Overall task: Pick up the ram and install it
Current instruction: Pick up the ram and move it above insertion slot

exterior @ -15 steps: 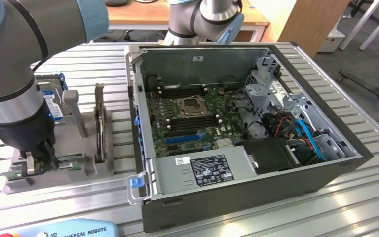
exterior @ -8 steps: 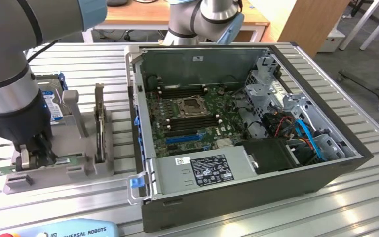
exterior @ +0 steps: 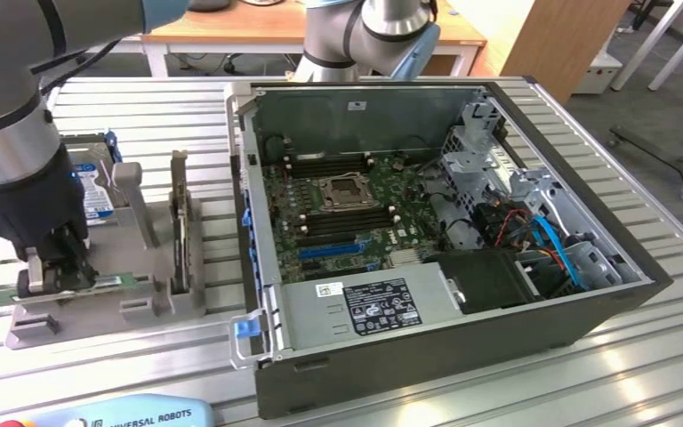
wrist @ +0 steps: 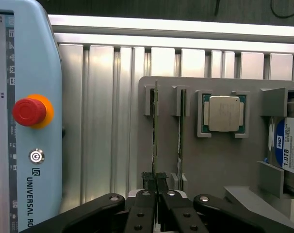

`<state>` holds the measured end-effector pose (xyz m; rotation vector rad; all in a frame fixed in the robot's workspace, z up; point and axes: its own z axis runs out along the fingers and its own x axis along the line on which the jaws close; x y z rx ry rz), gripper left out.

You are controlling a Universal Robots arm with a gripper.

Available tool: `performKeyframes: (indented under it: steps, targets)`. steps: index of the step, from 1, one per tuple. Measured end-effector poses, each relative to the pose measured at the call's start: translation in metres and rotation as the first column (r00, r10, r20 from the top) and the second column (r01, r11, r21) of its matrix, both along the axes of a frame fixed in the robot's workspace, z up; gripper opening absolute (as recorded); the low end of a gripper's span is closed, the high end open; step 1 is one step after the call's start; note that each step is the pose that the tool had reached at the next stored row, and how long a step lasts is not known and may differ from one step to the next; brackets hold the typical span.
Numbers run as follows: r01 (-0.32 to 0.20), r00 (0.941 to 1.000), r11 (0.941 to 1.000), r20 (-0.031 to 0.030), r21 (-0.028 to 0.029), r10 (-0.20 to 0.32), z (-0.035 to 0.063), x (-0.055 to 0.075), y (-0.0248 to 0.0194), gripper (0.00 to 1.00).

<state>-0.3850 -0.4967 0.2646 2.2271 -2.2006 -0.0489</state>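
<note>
- Far left of the exterior view: gripper (exterior: 57,279), low over the grey holder (exterior: 33,334) on the slatted table (exterior: 116,369); grips the ram (exterior: 114,283) with jaws closed on its upper edge.
- Same place: ram held on its long edge in the air above the holder, on the side nearest the teach pendant (exterior: 116,414); green board and pale label visible on both sides of the jaws; well apart from the computer case.
- Wrist view, same grasp: ram (wrist: 155,131) edge-on, running down between the closed jaws; just beside it a second thin stick (wrist: 180,131) in a parallel slot, then a square silver processor (wrist: 224,112) in its own pocket.
- A little to the right in the exterior view: hard drive (exterior: 90,191) upright behind the arm, and a dark expansion card (exterior: 179,213) on its edge along the holder's right side.
- Right half of the exterior view: open computer case (exterior: 461,356), with the motherboard (exterior: 317,227) exposed inside and an empty-looking processor socket (exterior: 344,191) near its middle.
</note>
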Motion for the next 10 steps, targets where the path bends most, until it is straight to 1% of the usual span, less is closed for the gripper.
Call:
performKeyframes:
  steps: [10]
  targets:
    - [0.0,1.0,1.0,0.0001,0.0,0.0,0.0223,0.0,0.0,0.11]
